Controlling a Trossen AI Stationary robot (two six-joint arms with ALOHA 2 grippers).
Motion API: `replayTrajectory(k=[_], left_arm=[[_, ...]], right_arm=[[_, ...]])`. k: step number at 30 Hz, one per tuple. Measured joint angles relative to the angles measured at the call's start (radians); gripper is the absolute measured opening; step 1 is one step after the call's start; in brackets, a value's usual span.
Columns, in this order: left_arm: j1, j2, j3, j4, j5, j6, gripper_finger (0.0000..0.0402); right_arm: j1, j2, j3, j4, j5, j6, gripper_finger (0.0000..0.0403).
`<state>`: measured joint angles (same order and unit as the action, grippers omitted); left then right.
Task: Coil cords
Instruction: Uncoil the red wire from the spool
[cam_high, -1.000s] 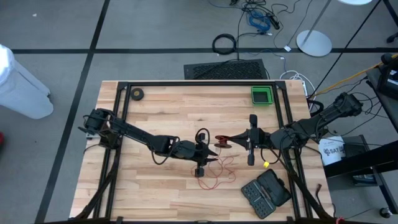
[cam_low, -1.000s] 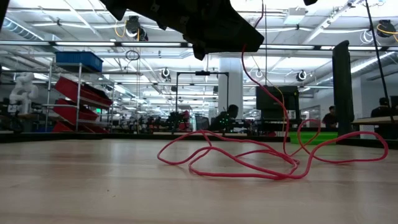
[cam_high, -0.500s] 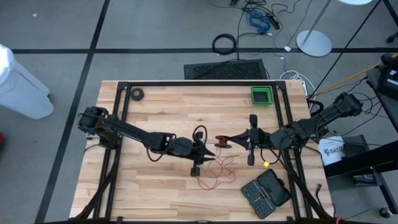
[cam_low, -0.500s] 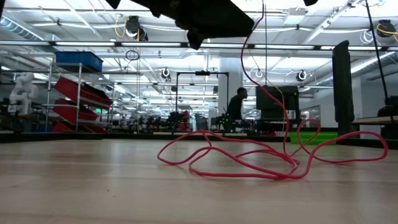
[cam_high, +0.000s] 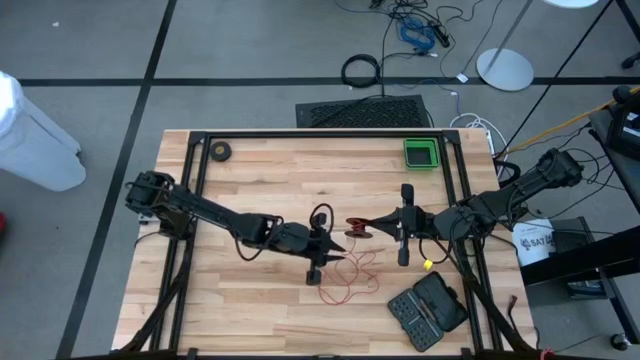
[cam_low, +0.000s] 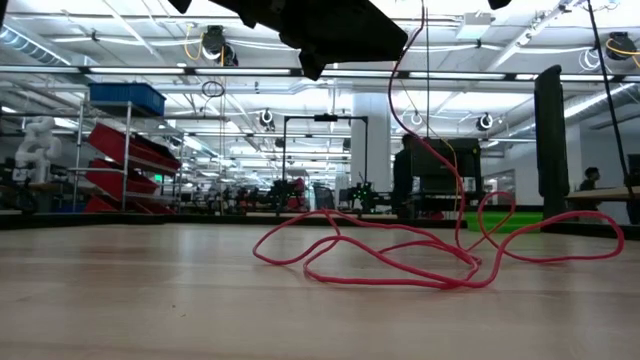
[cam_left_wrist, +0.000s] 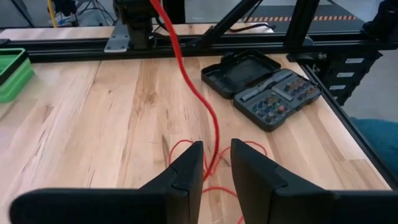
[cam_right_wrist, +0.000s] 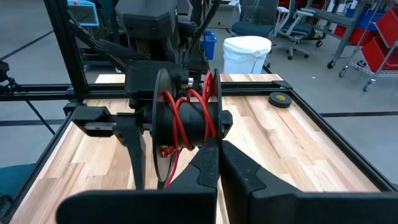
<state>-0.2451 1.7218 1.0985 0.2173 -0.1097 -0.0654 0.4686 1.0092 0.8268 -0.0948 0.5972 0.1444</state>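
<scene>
The left gripper (cam_high: 330, 247) is positioned above the middle of the wooden table (cam_high: 260, 185), raised clear of the surface. In the left wrist view its two fingers (cam_left_wrist: 186, 171) stand parted by a narrow gap, and the red cord (cam_left_wrist: 194, 87) runs down through that gap; whether the pads actually bear on the cord cannot be told.

The right gripper (cam_high: 380, 225) is just beside it, toward the right side of the table, also held aloft. Its fingers (cam_right_wrist: 208, 158) are pressed together on the edge of the black reel (cam_right_wrist: 186, 121), which stands on its side with several turns of red cord wound around its hub.

From the reel the cord passes to the left gripper and drops to the table, where the remaining length lies in loose, overlapping loops (cam_low: 400, 255) on the wood below and between the two grippers, toward the near edge.

Other items noted: an open dark bit case (cam_high: 428, 308) near the front right corner, a green tray (cam_high: 421, 153) at the back right, and a small black roll (cam_high: 220, 151) at the back left. A white bin (cam_right_wrist: 247, 53) stands on the floor beyond the table
</scene>
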Motion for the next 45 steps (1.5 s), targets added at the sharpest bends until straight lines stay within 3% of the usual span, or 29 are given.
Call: replayTrajectory(k=[8, 45], left_arm=[[0.000, 0.000, 0.000, 0.001, -0.016, 0.001, 0.0136], [0.000, 0.027, 0.000, 0.066, -0.055, -0.001, 0.0137]], right_arm=[[0.000, 0.000, 0.000, 0.000, 0.000, 0.000, 0.0000], [0.000, 0.000, 0.000, 0.001, 0.000, 0.000, 0.0000]])
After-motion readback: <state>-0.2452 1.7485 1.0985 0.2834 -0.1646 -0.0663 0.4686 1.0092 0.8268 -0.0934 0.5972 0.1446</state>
